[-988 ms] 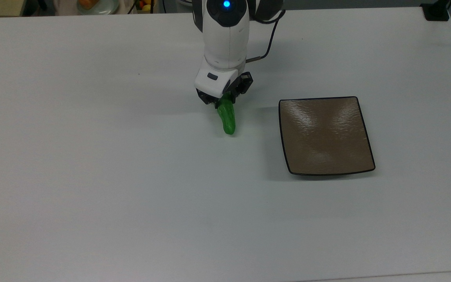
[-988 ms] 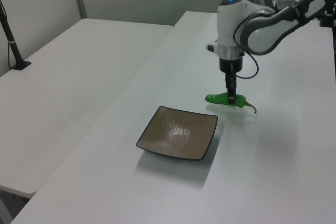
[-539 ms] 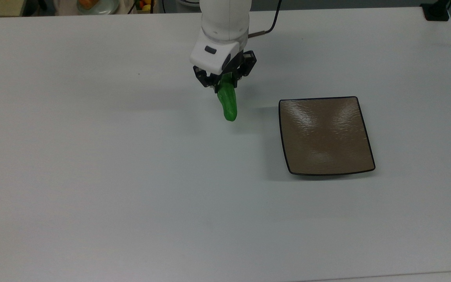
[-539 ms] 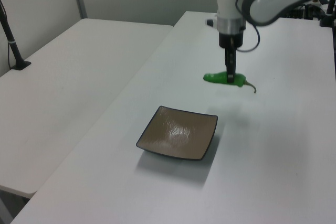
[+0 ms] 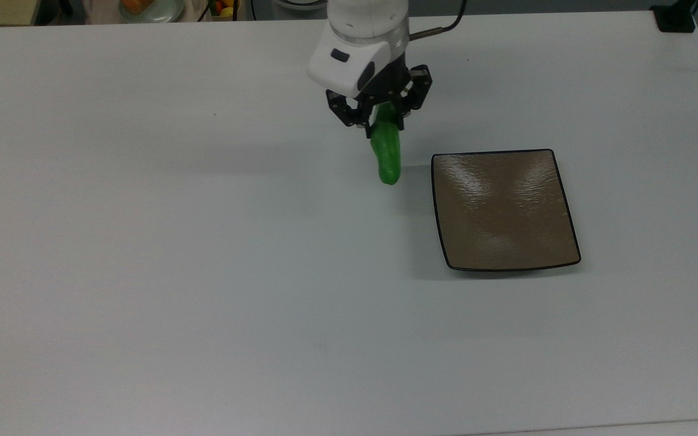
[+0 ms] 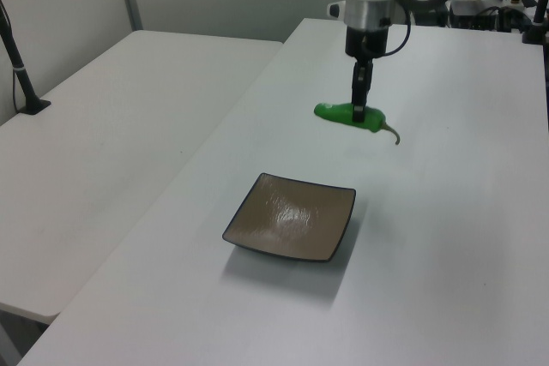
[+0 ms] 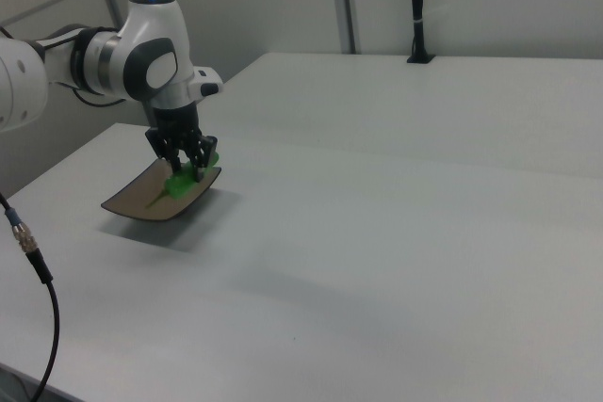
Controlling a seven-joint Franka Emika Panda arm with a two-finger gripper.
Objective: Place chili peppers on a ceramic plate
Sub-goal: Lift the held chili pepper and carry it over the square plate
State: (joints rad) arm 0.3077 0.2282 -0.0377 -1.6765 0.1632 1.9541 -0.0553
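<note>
in the top view, the gripper (image 5: 379,124) sits in the upper middle of the frame, jaws clamped on the stem end of the pepper (image 5: 386,157). the plate (image 5: 503,209) lies right of centre on the white worktop (image 5: 173,272), and the pepper's tip is just beside its left edge.

in the left view, the pepper (image 6: 347,116) hangs level in the upper middle, clear of the worktop, with its thin stem (image 6: 392,134) trailing right.

in the right view, the pepper (image 7: 185,176) overlaps the plate (image 7: 141,200) at left.

it looks light, stiff and glossy, so likely slippery; the thick body suits a grip better than the stem.
</note>
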